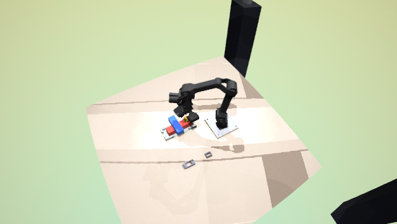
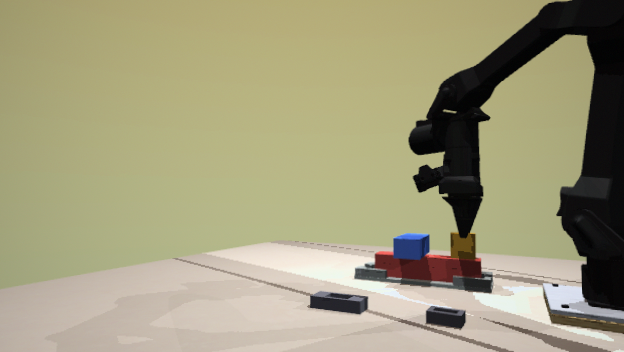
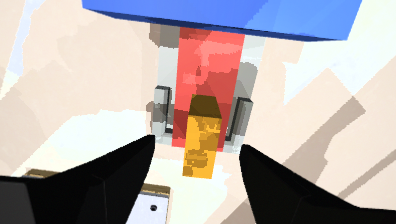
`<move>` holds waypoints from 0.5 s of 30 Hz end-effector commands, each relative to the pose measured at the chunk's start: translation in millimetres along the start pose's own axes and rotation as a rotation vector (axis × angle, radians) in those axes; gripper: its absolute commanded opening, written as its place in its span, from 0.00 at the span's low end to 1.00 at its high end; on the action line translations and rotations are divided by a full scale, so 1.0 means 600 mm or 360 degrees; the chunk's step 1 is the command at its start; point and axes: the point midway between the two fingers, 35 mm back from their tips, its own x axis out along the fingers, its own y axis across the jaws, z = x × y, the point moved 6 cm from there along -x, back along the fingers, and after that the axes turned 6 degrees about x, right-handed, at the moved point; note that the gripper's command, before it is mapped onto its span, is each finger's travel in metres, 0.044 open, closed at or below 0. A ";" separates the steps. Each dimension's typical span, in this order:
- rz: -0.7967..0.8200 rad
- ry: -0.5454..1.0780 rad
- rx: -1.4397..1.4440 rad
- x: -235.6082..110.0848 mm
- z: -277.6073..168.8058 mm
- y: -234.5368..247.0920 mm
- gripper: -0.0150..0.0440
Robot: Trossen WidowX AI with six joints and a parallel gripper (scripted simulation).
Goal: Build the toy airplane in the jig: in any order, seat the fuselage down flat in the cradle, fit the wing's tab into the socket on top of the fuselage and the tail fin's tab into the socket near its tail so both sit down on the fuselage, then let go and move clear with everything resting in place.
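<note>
On the pale worktop (image 2: 150,310), going left to right in the exterior view, a dark rectangular holder (image 2: 338,302) lies nearest, with a smaller dark holder (image 2: 445,316) further right, both well apart from the jig. Behind them the grey cradle (image 2: 472,283) carries the red fuselage (image 2: 430,267), which lies flat along it. The blue wing (image 2: 411,246) sits across the top of the fuselage toward its left end. Toward the right end the orange tail fin (image 2: 463,246) stands upright on the fuselage — its lower edge meets the red top, though the tab and socket themselves are hidden.

Directly above the tail fin the gripper (image 2: 464,231) points straight down, its tips level with the fin's top edge. In the wrist view the two black fingers stand spread apart, one on each side of the tail fin (image 3: 202,137), with pale worktop showing in the gaps — they grip nothing. Beyond the fin the fuselage (image 3: 212,65) runs up to the wing (image 3: 225,15), with the cradle's grey posts (image 3: 242,116) flanking it.

At far right the arm's base stands on a white mounting plate (image 2: 565,300).
</note>
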 end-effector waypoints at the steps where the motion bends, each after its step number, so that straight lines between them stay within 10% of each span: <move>1: -0.0025 -0.0035 -0.0004 -0.084 0.002 0.000 0.69; 15: -0.0026 -0.0035 -0.0005 -0.116 0.002 0.001 0.69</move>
